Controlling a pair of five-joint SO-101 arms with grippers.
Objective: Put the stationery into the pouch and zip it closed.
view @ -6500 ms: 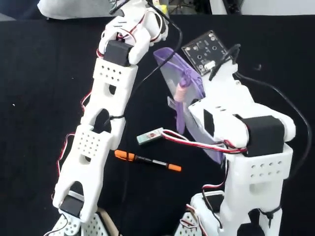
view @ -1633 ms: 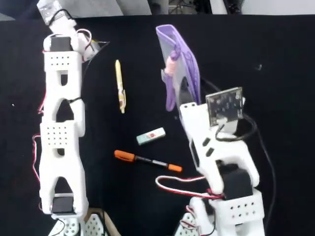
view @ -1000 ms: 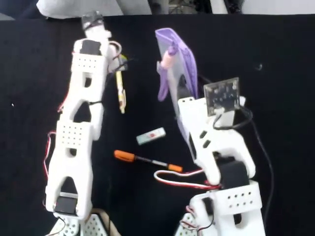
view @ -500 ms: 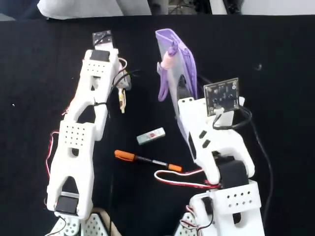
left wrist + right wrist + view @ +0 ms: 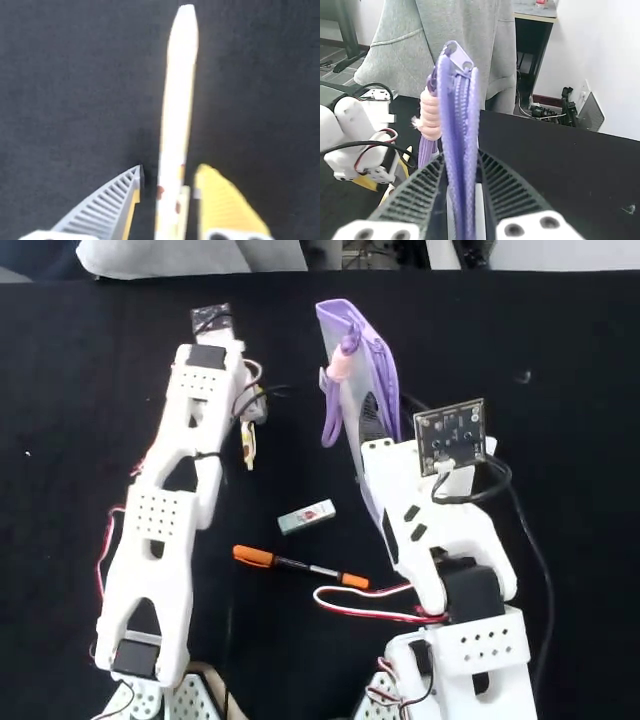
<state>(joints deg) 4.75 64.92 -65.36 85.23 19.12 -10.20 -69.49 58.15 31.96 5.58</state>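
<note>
The left tool (image 5: pixel 169 172) has been swung in, spread open astride the yellow pen (image 5: pixel 179 95) on the counter (image 5: pixel 560 360) for a likely pick-up, while the pouch (image 5: pixel 457 110) is clamped upright in the right tool (image 5: pixel 462 167)

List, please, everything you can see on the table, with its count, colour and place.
pouch: one, purple, held upright in the right gripper
charm: one, pink, on the pouch's zip
pen: one, yellow, lying on the table between the fingers of the left gripper
marker: one, black with orange ends, lying between the arms
small block: one, pale green and white, just beyond the marker
table: one, black
left gripper: one, grey and yellow fingers, open astride the pen
right gripper: one, black fingers, shut on the pouch
</note>
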